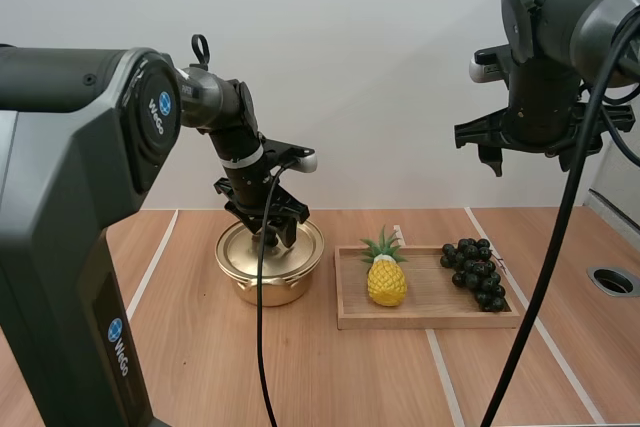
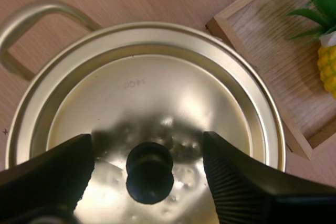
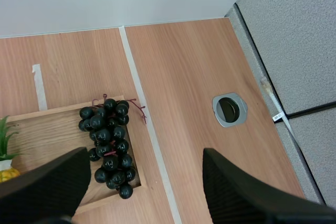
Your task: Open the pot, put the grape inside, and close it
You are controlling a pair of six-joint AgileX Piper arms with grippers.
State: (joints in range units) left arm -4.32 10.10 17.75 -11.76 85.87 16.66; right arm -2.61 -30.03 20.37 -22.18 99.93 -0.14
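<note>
- The table (image 1: 400,377) is carrying the pot and, beside the pot, a wooden tray (image 1: 430,319).
- The pot (image 1: 262,287) is sitting with its lid (image 2: 157,87) on, so the opening step is not yet done.
- The right end effector (image 3: 144,156) is hanging high above the far end of the tray from the pot, with its fingers spread and gripping nothing.
- The left end effector (image 2: 147,140) is hovering right over the pot, with its fingers apart on either side of the knob and not pinching it.
- The bunch of grapes (image 1: 475,269) is lying on the tray end farthest from the pot, waiting to be moved.
- The black knob (image 2: 149,172) is standing at the pot's lid centre; grasping, lifting, loading and closing are all remaining.
</note>
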